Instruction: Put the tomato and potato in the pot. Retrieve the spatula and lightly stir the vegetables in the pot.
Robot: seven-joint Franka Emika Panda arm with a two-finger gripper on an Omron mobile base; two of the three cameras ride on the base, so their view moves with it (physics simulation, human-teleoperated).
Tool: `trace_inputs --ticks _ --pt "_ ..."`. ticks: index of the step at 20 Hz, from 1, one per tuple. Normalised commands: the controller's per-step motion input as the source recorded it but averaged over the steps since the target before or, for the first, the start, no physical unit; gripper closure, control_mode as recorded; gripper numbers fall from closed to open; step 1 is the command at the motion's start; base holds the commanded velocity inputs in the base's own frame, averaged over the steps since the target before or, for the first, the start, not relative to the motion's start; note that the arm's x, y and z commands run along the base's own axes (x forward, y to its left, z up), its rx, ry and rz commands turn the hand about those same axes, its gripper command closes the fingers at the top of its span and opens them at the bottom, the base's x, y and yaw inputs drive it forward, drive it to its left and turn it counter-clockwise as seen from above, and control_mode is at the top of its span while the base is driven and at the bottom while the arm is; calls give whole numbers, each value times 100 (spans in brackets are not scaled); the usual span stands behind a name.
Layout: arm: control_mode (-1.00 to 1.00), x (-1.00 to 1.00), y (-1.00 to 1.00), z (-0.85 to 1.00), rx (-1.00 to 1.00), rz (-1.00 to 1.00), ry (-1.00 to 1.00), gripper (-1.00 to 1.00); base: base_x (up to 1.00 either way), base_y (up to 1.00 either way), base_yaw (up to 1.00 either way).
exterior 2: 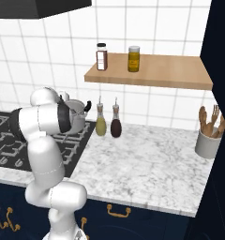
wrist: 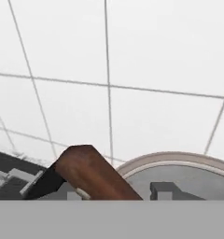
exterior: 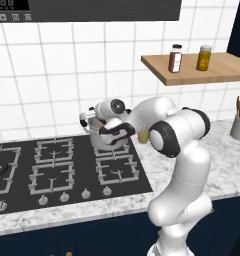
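The silver pot stands on the back right burner of the stove, mostly behind my arm. It also shows as a steel pot with a black side handle. In the hand view the pot's rim curves along the bottom, in front of the white tiled wall. My gripper hangs over the pot, jaws slightly parted. The spatula, brown with a dark end, slants between the fingers, and the right fingertip stands just apart from it. The tomato and potato are hidden.
The black gas stove fills the left counter. A yellowish-green bottle and a dark bottle stand beside the stove. A grey cup of wooden utensils sits at the far right. Above hangs a wooden shelf carrying two jars.
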Motion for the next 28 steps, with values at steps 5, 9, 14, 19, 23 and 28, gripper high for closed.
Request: trace_inputs --ticks 5,9,14,19,23,28 --pt "-100 9 1 80 23 0 13 100 0 0 0" --pt "-100 9 -15 91 13 -2 6 100 0 0 0" --pt "-100 0 -40 34 -1 -4 0 100 0 0 0" --pt "-100 -9 -18 1 15 0 2 100 0 0 0" --pt "-100 -8 6 8 25 0 1 100 0 0 0" --pt "-100 -3 0 -19 1 0 0 100 0 0 0"
